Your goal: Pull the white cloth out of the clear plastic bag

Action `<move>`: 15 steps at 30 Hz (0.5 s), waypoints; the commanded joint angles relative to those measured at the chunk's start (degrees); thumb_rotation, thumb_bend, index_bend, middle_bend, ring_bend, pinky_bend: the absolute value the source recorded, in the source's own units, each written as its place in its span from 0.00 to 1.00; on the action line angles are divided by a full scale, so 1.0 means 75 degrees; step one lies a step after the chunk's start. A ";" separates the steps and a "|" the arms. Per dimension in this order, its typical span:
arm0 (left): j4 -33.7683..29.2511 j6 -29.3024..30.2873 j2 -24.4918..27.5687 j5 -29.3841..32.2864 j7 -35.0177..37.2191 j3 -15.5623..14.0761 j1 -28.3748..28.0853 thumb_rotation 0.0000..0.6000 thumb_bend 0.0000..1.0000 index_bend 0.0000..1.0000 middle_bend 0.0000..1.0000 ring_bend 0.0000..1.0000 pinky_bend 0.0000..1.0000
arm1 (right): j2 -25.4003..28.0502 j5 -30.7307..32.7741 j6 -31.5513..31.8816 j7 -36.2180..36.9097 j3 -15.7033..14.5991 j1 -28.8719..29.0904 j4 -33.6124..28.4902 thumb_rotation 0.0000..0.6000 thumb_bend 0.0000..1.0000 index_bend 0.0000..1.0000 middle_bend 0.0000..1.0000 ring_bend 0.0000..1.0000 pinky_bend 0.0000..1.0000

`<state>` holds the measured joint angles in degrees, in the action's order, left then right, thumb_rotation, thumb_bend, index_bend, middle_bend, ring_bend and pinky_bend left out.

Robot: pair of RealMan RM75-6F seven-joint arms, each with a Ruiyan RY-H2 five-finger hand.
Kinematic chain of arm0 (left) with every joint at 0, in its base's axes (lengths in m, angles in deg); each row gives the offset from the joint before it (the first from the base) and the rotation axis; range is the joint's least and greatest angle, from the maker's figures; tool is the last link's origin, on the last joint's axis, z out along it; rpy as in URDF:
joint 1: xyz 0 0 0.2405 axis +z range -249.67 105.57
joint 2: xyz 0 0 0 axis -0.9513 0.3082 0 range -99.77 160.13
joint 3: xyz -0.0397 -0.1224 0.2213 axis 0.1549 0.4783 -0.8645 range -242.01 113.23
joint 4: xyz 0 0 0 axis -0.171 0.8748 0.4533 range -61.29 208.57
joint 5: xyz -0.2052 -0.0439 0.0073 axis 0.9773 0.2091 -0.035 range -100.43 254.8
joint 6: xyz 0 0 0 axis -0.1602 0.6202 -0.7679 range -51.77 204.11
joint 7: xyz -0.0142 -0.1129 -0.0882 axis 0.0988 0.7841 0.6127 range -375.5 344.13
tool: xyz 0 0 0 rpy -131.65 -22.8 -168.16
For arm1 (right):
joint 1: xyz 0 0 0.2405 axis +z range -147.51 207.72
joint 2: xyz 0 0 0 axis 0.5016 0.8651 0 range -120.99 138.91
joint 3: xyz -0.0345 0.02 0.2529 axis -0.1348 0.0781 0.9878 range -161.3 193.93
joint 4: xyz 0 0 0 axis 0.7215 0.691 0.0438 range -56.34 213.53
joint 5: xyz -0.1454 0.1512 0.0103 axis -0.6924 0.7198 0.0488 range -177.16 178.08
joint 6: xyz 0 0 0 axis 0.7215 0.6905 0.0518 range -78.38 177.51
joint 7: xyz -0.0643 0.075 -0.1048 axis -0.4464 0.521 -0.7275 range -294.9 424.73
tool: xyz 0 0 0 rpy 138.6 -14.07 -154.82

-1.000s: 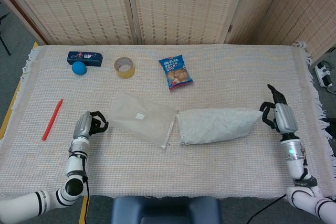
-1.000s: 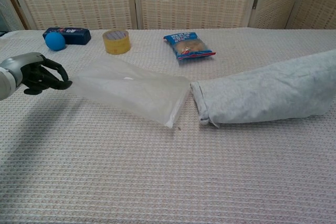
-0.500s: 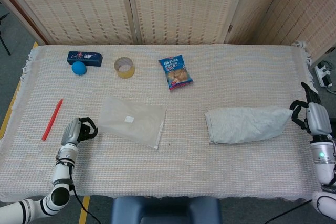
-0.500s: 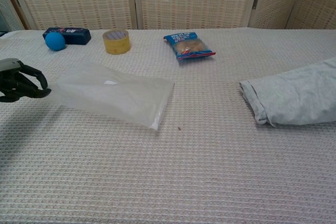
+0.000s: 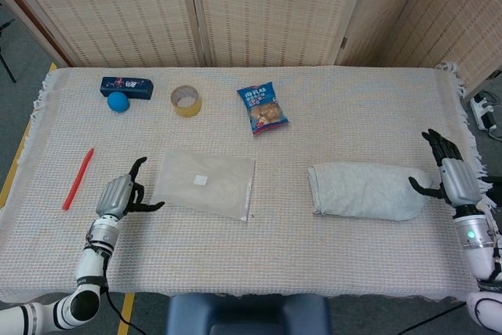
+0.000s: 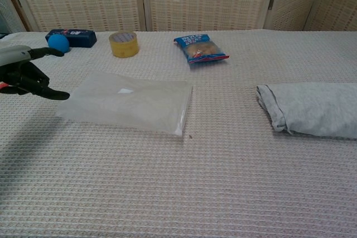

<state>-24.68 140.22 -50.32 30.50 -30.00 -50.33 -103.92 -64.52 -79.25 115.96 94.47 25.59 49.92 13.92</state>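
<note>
**Cloth and bag lying apart, both hands spread**

I am looking down at a table (image 5: 259, 256) covered in a pale woven cloth, with my two robot hands near the left and right edges of the frame.

My left hand (image 5: 119, 196) is sitting at lower left of the head view with its fingers fanned apart and gripping nothing. One dark fingertip is reaching toward the near corner of the clear plastic bag (image 5: 206, 184); in the chest view the tip is lying just beside that corner, and I cannot tell whether it is touching. The bag is lying flat, left of centre, with a small white square showing on it.

My right hand (image 5: 449, 172) is standing at the far right edge, also spread wide and holding nothing. Its thumb is pointing at the end of the white cloth (image 5: 367, 191), close to it; contact is unclear. The white cloth is lying as a long bundle right of centre, fully outside the bag and well apart from it.

Along the upper part of the frame I am seeing a blue ball (image 5: 118, 101) touching a dark blue box (image 5: 126, 85), a roll of yellow tape (image 5: 186, 100), and a blue snack packet (image 5: 262, 107). Printing on the box and packet is too small to read. A red pen (image 5: 78, 179) is lying at far left.
</note>
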 commanded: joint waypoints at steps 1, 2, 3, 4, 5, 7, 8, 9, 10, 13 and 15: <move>-0.0071 0.1165 0.0393 -0.1975 -0.0339 -0.0701 0.0412 0.77 0.09 0.05 0.36 0.35 0.50 | 0.1017 -0.0128 0.0339 -0.1901 -0.0280 -0.0293 -0.1750 1.00 0.25 0.00 0.00 0.00 0.00; 0.0076 0.1491 0.0389 -0.2605 -0.0231 -0.0902 0.0553 0.76 0.10 0.07 0.32 0.29 0.39 | 0.1192 -0.0092 0.0465 -0.2392 -0.0326 -0.0396 -0.2162 1.00 0.25 0.00 0.00 0.00 0.00; 0.0280 0.1859 0.0370 -0.3194 -0.0133 -0.1099 0.0711 0.76 0.11 0.09 0.28 0.21 0.31 | 0.1361 -0.0027 0.0566 -0.2928 -0.0389 -0.0507 -0.2575 1.00 0.25 0.00 0.00 0.00 0.00; 0.0589 0.2307 0.0349 -0.3926 -0.0031 -0.1382 0.0908 0.76 0.11 0.11 0.24 0.16 0.25 | 0.1537 0.0028 0.0762 -0.3609 -0.0462 -0.0654 -0.3111 1.00 0.24 0.00 0.00 0.00 0.00; 0.0816 0.2596 0.0361 -0.4410 0.0042 -0.1606 0.1055 0.76 0.11 0.11 0.22 0.13 0.22 | 0.1613 0.0026 0.0948 -0.4048 -0.0517 -0.0765 -0.3461 1.00 0.24 0.00 0.00 0.00 0.00; 0.1255 0.3153 0.0393 -0.5105 0.0068 -0.1972 0.1378 0.78 0.11 0.12 0.17 0.07 0.16 | 0.1673 -0.0018 0.1338 -0.4859 -0.0649 -0.0998 -0.4013 1.00 0.23 0.00 0.00 0.00 0.00; 0.1515 0.3463 0.0430 -0.5452 0.0065 -0.2188 0.1589 0.81 0.11 0.12 0.15 0.05 0.14 | 0.1647 -0.0150 0.1620 -0.5239 -0.0750 -0.1152 -0.4287 1.00 0.22 0.00 0.00 0.00 0.00; 0.1725 0.3709 0.0432 -0.5635 0.0084 -0.2300 0.1761 0.84 0.11 0.12 0.13 0.03 0.13 | 0.1595 -0.0282 0.1833 -0.5436 -0.0829 -0.1268 -0.4429 1.00 0.21 0.00 0.00 0.00 0.00; 0.2019 0.4027 0.0396 -0.5787 0.0142 -0.2410 0.2005 0.85 0.11 0.12 0.12 0.02 0.12 | 0.1523 -0.0479 0.2077 -0.5642 -0.0951 -0.1416 -0.4545 1.00 0.21 0.00 0.00 0.00 0.00; 0.2554 0.4430 0.0300 -0.5816 0.0618 -0.2631 0.2556 0.87 0.11 0.11 0.10 0.01 0.11 | 0.1264 -0.0932 0.2616 -0.5888 -0.1188 -0.1746 -0.4539 1.00 0.19 0.00 0.00 0.00 0.00; 0.2769 0.4507 0.0274 -0.5792 0.0915 -0.2701 0.2775 0.87 0.11 0.11 0.10 0.01 0.11 | 0.1089 -0.1089 0.2842 -0.5931 -0.1257 -0.1891 -0.4408 1.00 0.18 0.00 0.00 0.00 0.00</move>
<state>-7.50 171.33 -48.06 -11.55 -26.55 -67.78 -86.77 -55.26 -84.98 134.36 51.85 18.01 38.20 -19.62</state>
